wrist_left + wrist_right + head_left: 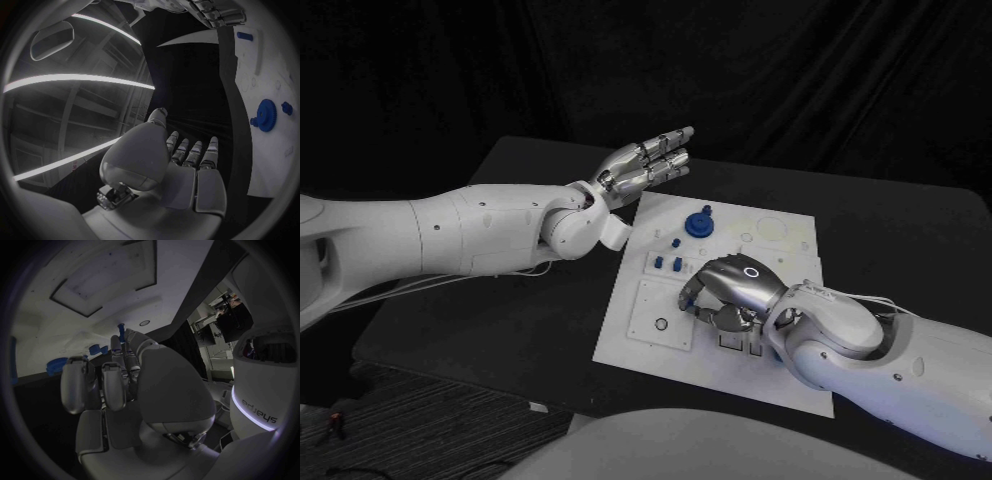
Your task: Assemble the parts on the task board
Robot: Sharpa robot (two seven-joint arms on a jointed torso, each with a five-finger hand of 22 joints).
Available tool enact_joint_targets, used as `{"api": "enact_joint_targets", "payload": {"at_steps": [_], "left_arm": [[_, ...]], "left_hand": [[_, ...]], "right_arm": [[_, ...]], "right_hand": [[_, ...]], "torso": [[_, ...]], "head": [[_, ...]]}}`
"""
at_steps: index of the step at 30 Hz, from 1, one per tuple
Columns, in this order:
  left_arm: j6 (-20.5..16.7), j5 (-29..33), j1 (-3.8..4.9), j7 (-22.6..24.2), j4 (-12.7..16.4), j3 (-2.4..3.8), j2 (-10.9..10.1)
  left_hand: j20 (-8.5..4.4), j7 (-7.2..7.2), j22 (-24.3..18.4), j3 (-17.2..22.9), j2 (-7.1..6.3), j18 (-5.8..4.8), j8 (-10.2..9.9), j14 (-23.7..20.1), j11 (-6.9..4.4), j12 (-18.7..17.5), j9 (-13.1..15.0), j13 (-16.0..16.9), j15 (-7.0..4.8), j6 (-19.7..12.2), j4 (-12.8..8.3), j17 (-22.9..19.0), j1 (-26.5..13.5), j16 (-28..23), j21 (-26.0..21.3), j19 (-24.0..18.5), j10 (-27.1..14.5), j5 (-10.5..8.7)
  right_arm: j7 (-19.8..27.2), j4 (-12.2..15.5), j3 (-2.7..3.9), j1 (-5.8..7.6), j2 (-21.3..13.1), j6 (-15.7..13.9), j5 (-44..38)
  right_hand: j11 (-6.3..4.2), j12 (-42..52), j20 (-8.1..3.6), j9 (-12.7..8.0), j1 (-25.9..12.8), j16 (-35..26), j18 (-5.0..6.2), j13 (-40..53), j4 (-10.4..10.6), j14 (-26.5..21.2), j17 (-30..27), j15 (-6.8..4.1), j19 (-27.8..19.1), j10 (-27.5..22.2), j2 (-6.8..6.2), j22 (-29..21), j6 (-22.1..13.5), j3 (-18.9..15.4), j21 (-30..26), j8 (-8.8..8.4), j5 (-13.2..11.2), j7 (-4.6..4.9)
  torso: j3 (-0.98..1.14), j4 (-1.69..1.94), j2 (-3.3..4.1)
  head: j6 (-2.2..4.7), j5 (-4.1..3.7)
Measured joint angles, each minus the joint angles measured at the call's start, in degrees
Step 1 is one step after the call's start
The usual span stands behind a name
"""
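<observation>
Blue part (122, 331) half-hidden behind right hand (730, 295)

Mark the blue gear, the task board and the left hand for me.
blue gear (697, 224), head view, on its toothed disc.
task board (639, 345), head view, on bare white plate near its left edge.
left hand (643, 166), head view, on the palm.

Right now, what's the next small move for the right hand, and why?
Probably lower the right hand slightly and press its small blue part into the task board: it pinches the part at its fingertips directly above the board. The left hand is open, off the board's far corner.
</observation>
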Motion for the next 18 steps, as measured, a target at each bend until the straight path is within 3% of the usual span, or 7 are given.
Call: {"api": "enact_joint_targets", "payload": {"at_steps": [10, 13, 18], "left_arm": [[0.09, 0.00, 0.00, -0.02, 0.07, 0.00, 0.00], [0.12, 0.00, -0.01, -0.02, 0.07, 0.00, -0.01], [0.20, 0.00, -0.01, -0.03, 0.07, 0.00, 0.02]], "left_hand": [[0.00, 0.20, 0.00, 0.00, 0.00, 0.01, 0.00, 0.00, 0.00, 0.00, 0.05, 0.00, 0.00, 0.20, 0.00, 0.00, 0.00, 0.00, 0.00, 0.00, 0.00, 0.00], [0.00, 0.20, 0.00, 0.00, 0.00, 0.00, 0.00, 0.00, 0.00, 0.00, 0.05, -0.01, 0.00, 0.20, 0.00, 0.00, 0.00, 0.00, 0.00, 0.00, 0.00, 0.00], [0.00, 0.20, 0.00, 0.00, 0.00, 0.00, 0.00, 0.00, 0.00, 0.00, 0.05, -0.01, 0.00, 0.20, 0.00, 0.00, 0.00, 0.00, 0.00, 0.00, 0.00, 0.00]], "right_arm": [[-0.02, -0.39, 0.06, -0.18, 0.68, 0.83, 0.00], [-0.02, -0.55, 0.11, -0.26, 0.93, 0.84, 0.00], [0.02, -0.80, 0.17, -0.53, 1.28, 0.63, 0.00]], "right_hand": [[0.00, -0.17, 0.00, -0.13, -0.01, 0.00, 0.00, 0.00, 0.00, 0.00, 0.00, 0.00, 0.00, 0.00, -0.01, 0.00, 0.00, 0.00, -0.22, -0.27, -0.45, 0.00], [-0.40, -0.44, 0.00, -0.42, -0.02, 0.00, 0.00, -0.13, 0.01, 0.00, 0.00, 0.00, 0.00, 0.41, -0.01, 0.00, 0.00, 0.00, -0.22, -0.77, -3.18, 0.00], [-0.51, -0.49, 0.00, -0.44, -0.02, 0.00, 0.00, -0.26, 0.01, 0.00, 0.00, 0.00, 0.00, 0.52, -0.01, -0.01, 0.00, 0.00, -0.22, -0.77, -4.01, 0.00]], "torso": [[0.01, -0.09, -0.09], [0.02, -0.08, -0.12], [0.02, -0.05, -0.13]], "head": [[0.00, 0.20], [0.00, 0.27], [0.00, 0.40]]}}
